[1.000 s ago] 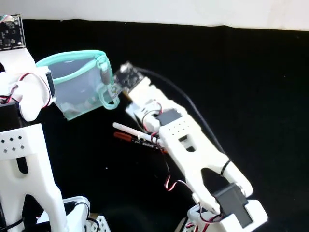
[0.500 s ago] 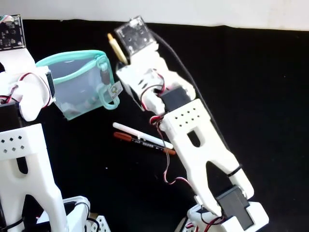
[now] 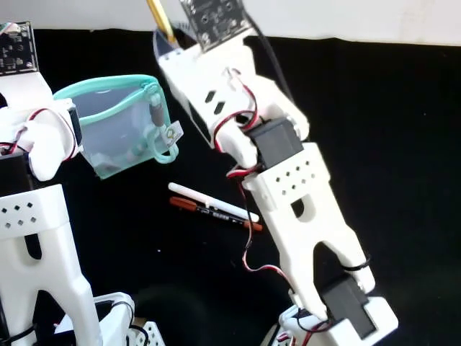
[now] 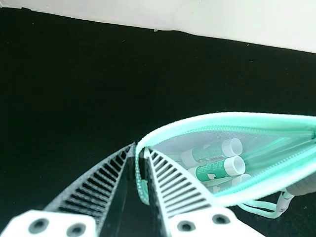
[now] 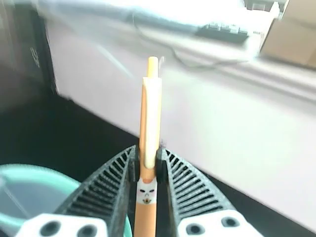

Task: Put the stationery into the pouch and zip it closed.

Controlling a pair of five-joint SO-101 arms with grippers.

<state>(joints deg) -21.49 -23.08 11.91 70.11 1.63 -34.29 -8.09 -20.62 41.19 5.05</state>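
A clear mesh pouch (image 3: 119, 130) with a mint-green zipper rim hangs open above the black table; my left gripper (image 4: 139, 168) is shut on its rim (image 4: 143, 190). Inside lie several mint-and-white sticks (image 4: 217, 165). My right gripper (image 5: 146, 165) is shut on an orange pen (image 5: 149, 128), held upright; in the high view that pen (image 3: 160, 18) pokes up at the top edge, above and to the right of the pouch. A white pen (image 3: 212, 202) and a dark red pen (image 3: 215, 214) lie side by side on the table below the pouch.
The table is a black cloth (image 3: 374, 130) with a pale wall behind it. The right arm's white body (image 3: 288, 187) stretches over the table's middle, beside the two loose pens. The left arm's base (image 3: 36, 245) stands at the near left.
The right arm has risen from just above the loose pens to high over the table, carrying the orange pen upward and toward the back. The pouch and left arm have stayed put.
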